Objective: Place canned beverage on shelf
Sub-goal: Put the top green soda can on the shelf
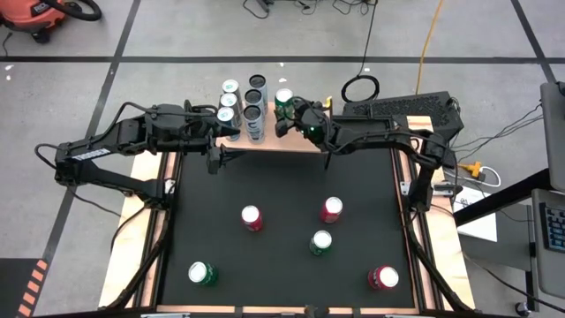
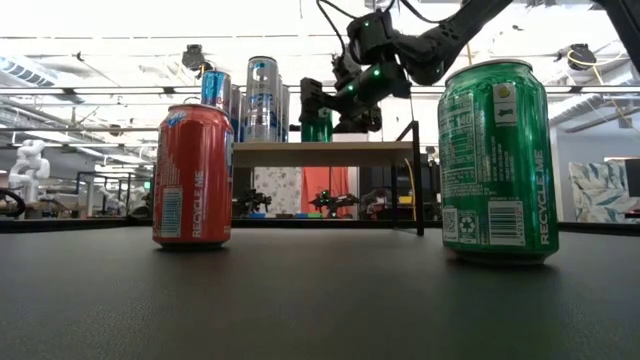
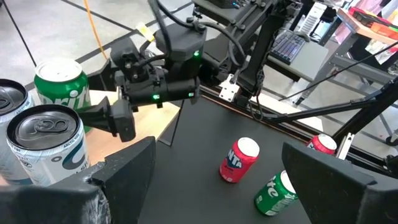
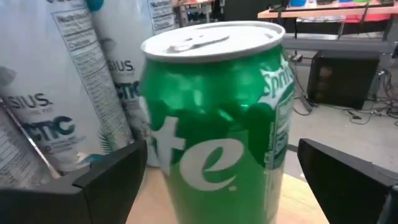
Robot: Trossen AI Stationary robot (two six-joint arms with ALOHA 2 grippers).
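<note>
On the near half of the large black tabletop [image 1: 282,256], five upright aluminium beverage cans wait well apart: a green can with a white top [image 1: 202,273], a red can at the near right [image 1: 382,277], a second green can [image 1: 320,241], and two more red cans [image 1: 252,217] [image 1: 331,209] farther in. Treat each as a rigid but thin-walled cylinder with a smooth, printed, slippery skin. Judged from their upright stance, they may be full and moderately heavy. Take hold at mid-height, across the diameter, with jaws level; excess squeeze dents the wall.

At the far edge stands the small light-wood shelf on thin black legs [image 1: 296,141]. It carries a cluster of tall silver-and-white slim cans [image 1: 243,104] and, just beside them, a green Sprite can [image 1: 283,100] standing upright on the board.

The right gripper [image 1: 285,119] straddles this green can with its jaws spread wide, apparently not pinching it. The left gripper [image 1: 228,130] hovers near the silver cluster, jaws likewise spread, holding nothing.
</note>
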